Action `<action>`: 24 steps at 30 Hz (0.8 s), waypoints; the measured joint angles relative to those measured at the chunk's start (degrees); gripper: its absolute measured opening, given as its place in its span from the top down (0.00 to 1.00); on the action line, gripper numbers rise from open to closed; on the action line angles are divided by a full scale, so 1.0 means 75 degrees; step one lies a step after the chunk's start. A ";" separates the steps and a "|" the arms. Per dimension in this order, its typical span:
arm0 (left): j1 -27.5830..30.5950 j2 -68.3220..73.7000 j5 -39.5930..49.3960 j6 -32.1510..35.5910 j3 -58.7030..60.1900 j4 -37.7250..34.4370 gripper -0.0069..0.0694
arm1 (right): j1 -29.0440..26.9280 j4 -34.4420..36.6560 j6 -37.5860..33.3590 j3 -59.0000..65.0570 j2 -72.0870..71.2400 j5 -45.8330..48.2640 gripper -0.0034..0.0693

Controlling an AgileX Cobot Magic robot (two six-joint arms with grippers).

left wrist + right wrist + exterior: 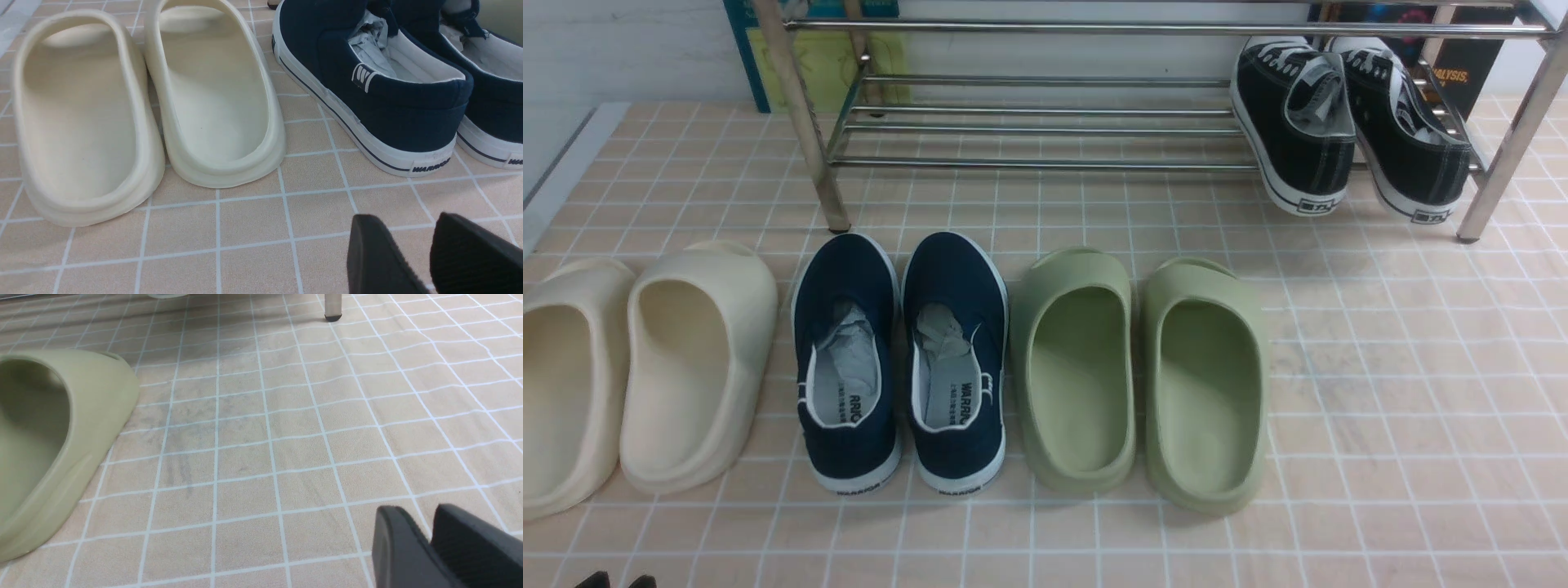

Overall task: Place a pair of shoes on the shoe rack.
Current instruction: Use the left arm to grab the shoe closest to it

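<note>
— How far has the robot got with the shoes?

— By the look of it, nowhere yet. The navy pair [849, 286] stands on the tiled floor [1380, 367], side by side, just in front of the rack [1045, 163], between the cream slides [698, 359] and the green slides [1078, 367]. Neither shoe is lifted or touched.

— And the rack?

— Its lower shelf carries only the black sneakers [1294, 131] at its right end; the rest of the bars are free.

— The grippers?

— The left gripper [408, 228] hangs low behind the heel of the nearer navy shoe, fingers apart with floor showing between them, holding nothing. The right gripper [419, 514] is over bare tiles beside a green slide, empty, with only a thin slit showing; it is not fully closed.

— So what remains?

— Everything, probably: grasping both shoes, carrying them over, setting them on the bars.
</note>
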 joint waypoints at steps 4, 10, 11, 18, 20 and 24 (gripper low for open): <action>0.0000 0.0000 0.0000 0.0000 0.0000 0.0000 0.60 | 0.0000 0.0000 0.0000 0.0000 0.0000 0.0000 0.74; 0.0000 0.0000 0.0000 0.0000 0.0000 0.0000 0.60 | 0.0000 0.0000 0.0000 0.0000 0.0000 0.0000 0.74; 0.0000 0.0000 0.0000 0.0000 0.0000 0.0000 0.60 | 0.0000 0.0000 0.0000 0.0000 0.0000 0.0000 0.74; 0.0000 0.0000 0.0000 0.0000 0.0000 0.0000 0.60 | 0.0000 0.0000 0.0000 0.0000 0.0000 0.0000 0.72; 0.0000 0.0000 0.0000 0.0000 0.0000 0.0000 0.60 | 0.0000 0.0000 0.0000 0.0000 0.0000 0.0000 0.72; 0.0000 0.0000 0.0000 0.0000 0.0000 0.0000 0.60 | 0.0000 0.0000 0.0000 0.0000 0.0000 0.0000 0.71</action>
